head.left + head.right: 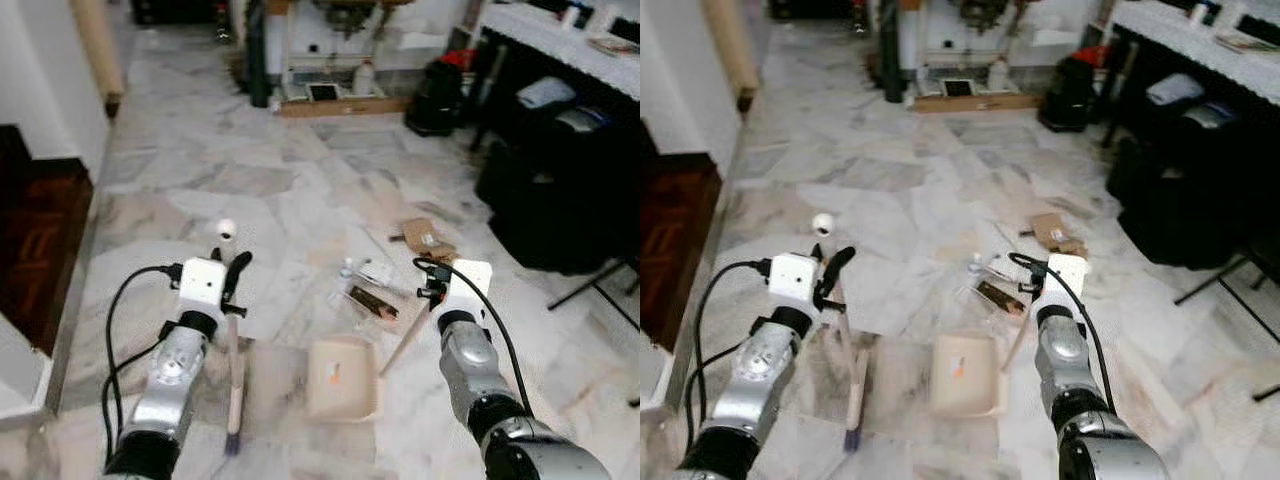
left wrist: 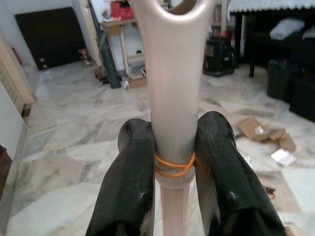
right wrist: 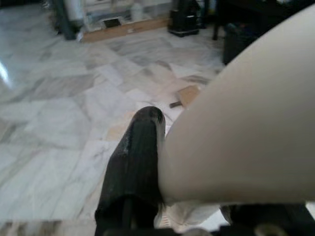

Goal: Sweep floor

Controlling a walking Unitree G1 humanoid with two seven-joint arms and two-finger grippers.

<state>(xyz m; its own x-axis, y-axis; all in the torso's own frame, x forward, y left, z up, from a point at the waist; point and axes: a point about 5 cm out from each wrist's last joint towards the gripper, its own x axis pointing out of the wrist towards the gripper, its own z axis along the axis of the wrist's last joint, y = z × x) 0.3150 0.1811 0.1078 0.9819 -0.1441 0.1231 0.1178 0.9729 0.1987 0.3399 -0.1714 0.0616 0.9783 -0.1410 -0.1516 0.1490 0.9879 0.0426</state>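
On marble floor just ahead of robot: L gripper (image 1: 236, 285) clamped on broom handle (image 2: 172, 98), brush end down nr its feet; R gripper (image 1: 432, 290) gripping dustpan handle (image 1: 405, 340), dustpan (image 1: 342, 378) flat on floor beside broom. Litter not yet collected, by the look of it: wrappers (image 1: 368, 293) just beyond pan, cardboard scraps (image 1: 425, 236) further off; pan looks nrly empty. Est. early stage; most sweeping left.
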